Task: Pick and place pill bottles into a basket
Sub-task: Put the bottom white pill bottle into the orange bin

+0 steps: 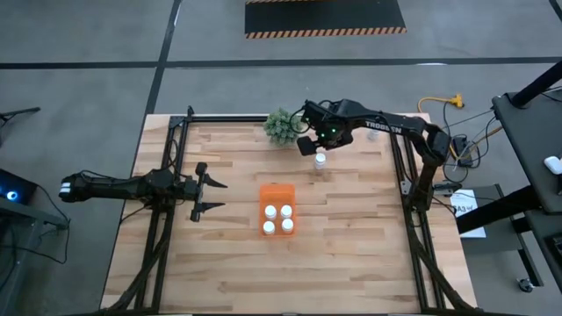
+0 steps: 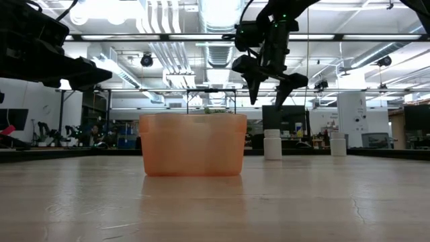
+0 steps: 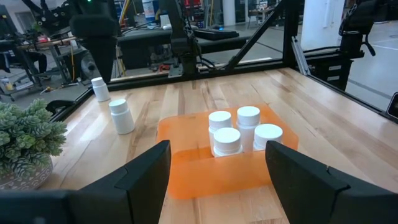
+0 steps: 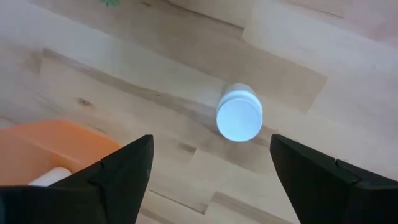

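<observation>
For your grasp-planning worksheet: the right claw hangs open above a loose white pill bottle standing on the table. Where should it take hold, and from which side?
Probably from straight above, closing on the sides just under the cap. The pill bottle stands upright, round cap facing the open right claw, clear table on both sides. The basket sits apart from it, so the fingers should have room to drop either side.

At your twelve o'clock in the low view, the basket wall hides the bottles inside. In the right wrist view, one white cap is half cut off behind a finger.
</observation>
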`<state>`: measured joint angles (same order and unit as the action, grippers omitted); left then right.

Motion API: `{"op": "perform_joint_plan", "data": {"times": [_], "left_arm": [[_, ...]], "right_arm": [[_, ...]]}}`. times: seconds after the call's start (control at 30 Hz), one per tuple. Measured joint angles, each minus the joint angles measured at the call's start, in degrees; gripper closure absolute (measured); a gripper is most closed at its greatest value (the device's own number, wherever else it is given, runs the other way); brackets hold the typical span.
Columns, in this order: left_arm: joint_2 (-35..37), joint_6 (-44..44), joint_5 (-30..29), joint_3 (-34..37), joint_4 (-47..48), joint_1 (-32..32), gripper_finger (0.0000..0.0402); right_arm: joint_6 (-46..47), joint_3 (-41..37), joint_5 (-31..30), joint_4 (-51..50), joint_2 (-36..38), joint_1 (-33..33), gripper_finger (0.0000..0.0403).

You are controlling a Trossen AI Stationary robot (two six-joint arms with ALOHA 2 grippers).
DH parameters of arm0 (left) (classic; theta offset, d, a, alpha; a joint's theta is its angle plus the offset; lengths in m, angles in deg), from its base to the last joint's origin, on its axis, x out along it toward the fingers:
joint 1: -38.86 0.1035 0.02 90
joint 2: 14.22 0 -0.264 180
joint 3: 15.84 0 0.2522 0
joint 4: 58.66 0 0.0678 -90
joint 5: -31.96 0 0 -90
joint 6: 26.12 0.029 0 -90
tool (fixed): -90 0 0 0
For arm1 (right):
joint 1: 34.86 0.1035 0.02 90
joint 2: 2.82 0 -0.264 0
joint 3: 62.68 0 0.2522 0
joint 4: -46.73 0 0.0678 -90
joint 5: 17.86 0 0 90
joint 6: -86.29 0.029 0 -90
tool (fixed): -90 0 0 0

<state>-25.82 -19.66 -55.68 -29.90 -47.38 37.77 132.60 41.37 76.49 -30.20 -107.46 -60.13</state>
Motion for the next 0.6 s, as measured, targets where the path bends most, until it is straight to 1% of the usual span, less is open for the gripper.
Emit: {"op": "perform_joint_plan", "data": {"times": [0.3, 0.6], "left_arm": [[0.0, 0.0, 0.0, 0.0, 0.0, 0.0, 0.0157], [0.0, 0.0, 0.0, 0.0, 0.0, 0.0, 0.0157]], "right_arm": [[-0.2, -0.1, -0.2, 0.5, -1.9, 0.0, 0.0101], [-0.9, -1.2, -3.0, 0.8, -4.5, 0.0, 0.0104]]}}
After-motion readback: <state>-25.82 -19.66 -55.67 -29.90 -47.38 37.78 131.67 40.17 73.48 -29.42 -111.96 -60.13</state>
